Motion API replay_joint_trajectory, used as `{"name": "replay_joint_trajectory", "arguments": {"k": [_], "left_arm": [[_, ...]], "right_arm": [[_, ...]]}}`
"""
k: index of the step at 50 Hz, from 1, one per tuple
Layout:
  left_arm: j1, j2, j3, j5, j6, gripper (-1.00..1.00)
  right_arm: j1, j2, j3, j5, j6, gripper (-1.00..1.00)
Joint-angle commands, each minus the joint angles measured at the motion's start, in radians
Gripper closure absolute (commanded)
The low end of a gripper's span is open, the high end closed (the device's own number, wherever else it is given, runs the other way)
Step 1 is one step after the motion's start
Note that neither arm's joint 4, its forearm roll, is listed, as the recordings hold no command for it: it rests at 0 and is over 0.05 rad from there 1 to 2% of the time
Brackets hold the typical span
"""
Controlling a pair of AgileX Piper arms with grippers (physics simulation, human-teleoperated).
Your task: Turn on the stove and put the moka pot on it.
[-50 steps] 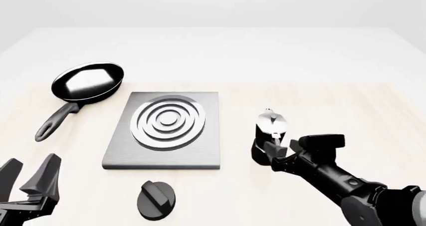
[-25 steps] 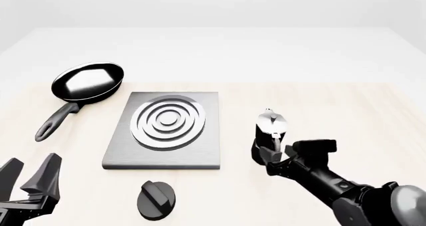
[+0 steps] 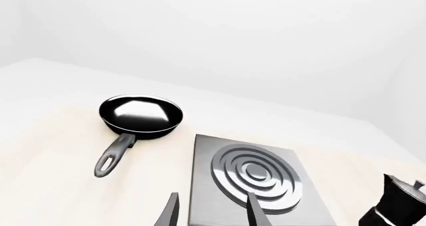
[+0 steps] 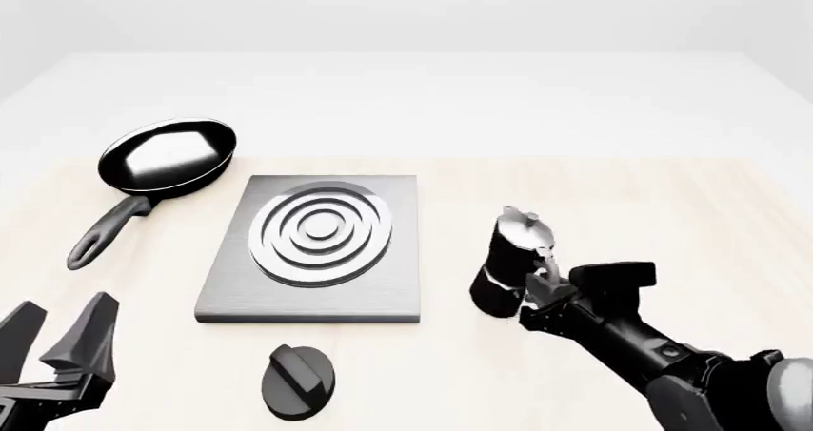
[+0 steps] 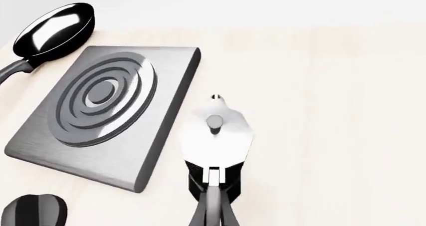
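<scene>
The right hand (image 4: 540, 284) is closed on the black handle of the moka pot (image 4: 512, 260), its two fingers pinching the handle from either side as the right wrist view shows. The pot leans a little, its silver lid (image 5: 217, 131) tipped toward the hand's side and its base just ahead of the fingertips; whether the base touches the worktop (image 4: 661, 212) cannot be told. The stove (image 4: 318, 250) lies flat on the worktop to the left of this hand, near the pot but apart from it, with bare wood between the slab's edge and the pot's body. Its raised ring burner (image 4: 320, 233) carries nothing. The round black knob (image 4: 299, 381) sits by itself on the worktop, just off the stove's near edge and further left of the right hand, closer to the left hand than to the right.

The left hand (image 4: 53, 341) hangs at the near left corner with its fingers spread apart, gripping nothing, and well short of the knob. In its wrist view the two fingertips (image 3: 256, 212) frame the near side of the stove. A black frying pan (image 4: 168, 155) rests beyond the left hand, on the far side of the stove's left edge, its handle angled back toward that hand
</scene>
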State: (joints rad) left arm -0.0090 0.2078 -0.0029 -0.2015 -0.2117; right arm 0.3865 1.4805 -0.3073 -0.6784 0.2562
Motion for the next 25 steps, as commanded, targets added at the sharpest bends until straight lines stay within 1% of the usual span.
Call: {"name": "replay_joint_trajectory", "arguments": {"k": [1, 2, 3, 4, 6, 10, 19, 25], "left_arm": [[-0.005, -0.009, 0.0, 0.007, 0.002, -1.0], [-0.007, -0.014, 0.0, 0.011, 0.003, -1.0], [-0.008, -0.016, 0.0, 0.012, 0.004, -1.0], [-0.008, -0.016, 0.0, 0.013, 0.004, -1.0], [-0.009, -0.017, -0.001, 0.014, 0.005, -1.0], [-0.012, -0.026, -0.001, 0.021, 0.009, -1.0], [-0.014, -0.037, -0.001, 0.029, 0.014, -1.0], [-0.014, -0.035, -0.001, 0.027, 0.016, -1.0]], "right_arm": [[-0.017, -0.198, -0.012, 0.188, -0.061, 1.0], [-0.02, -0.24, -0.021, 0.231, -0.068, 1.0], [-0.02, -0.251, -0.024, 0.243, -0.071, 1.0], [-0.022, -0.289, -0.037, 0.288, -0.084, 1.0], [-0.022, -0.338, -0.054, 0.344, -0.098, 1.0], [-0.023, -0.394, -0.08, 0.418, -0.126, 1.0], [0.0, -0.466, -0.139, 0.519, -0.159, 1.0], [0.024, -0.481, -0.17, 0.558, -0.177, 1.0]]}}
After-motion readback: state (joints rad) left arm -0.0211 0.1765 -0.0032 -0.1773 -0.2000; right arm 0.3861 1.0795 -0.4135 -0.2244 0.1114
